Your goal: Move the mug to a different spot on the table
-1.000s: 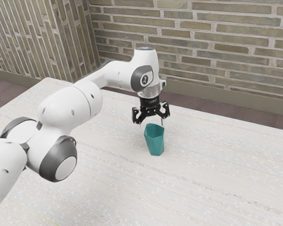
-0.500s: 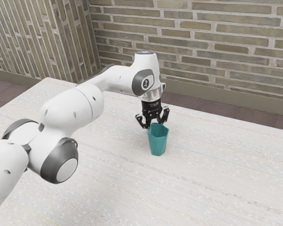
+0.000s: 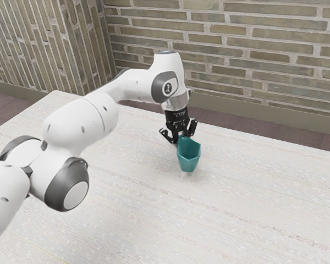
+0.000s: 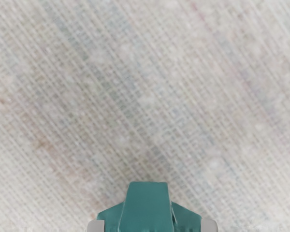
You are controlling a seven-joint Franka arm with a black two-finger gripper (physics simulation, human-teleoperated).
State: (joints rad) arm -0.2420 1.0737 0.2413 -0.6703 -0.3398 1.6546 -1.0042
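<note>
While the big pale woven-look table [image 3: 253, 209] takes up most of the exterior view under a brick wall [image 3: 253, 44], the white Franka arm [image 3: 99, 118] comes in from the exterior view's left and bends down over the table's middle. The teal faceted mug [image 3: 188, 155] hangs there under the hand, near the table's far side and well apart from every edge. It is not upright. It is tilted, with the open mouth up by the hand and the narrower base swung back away from the exterior camera. The base looks just off the surface, though whether it is fully clear is hard to tell. No handle can be made out from here. The black gripper [image 3: 179, 137] sits at the mug's rim on the side nearer the arm, fingers drawn close together and clamped on the rim wall, so the mug's body lies below and slightly to the exterior view's right of the fingertips. The mug's long axis runs down and away from the exterior camera, not straight down. In the wrist view the mug [image 4: 147, 210] shows as a teal block right under the hand, held between two grey pads [image 4: 93, 226], one on each side, with bare table [image 4: 135, 96] beyond it. Judgement: the carry is underway. The coming move depends on that off-centre rim pinch, and the hanging body could swing or slip if the hand travels fast. Set-down likely needs the base levelled first.
</note>
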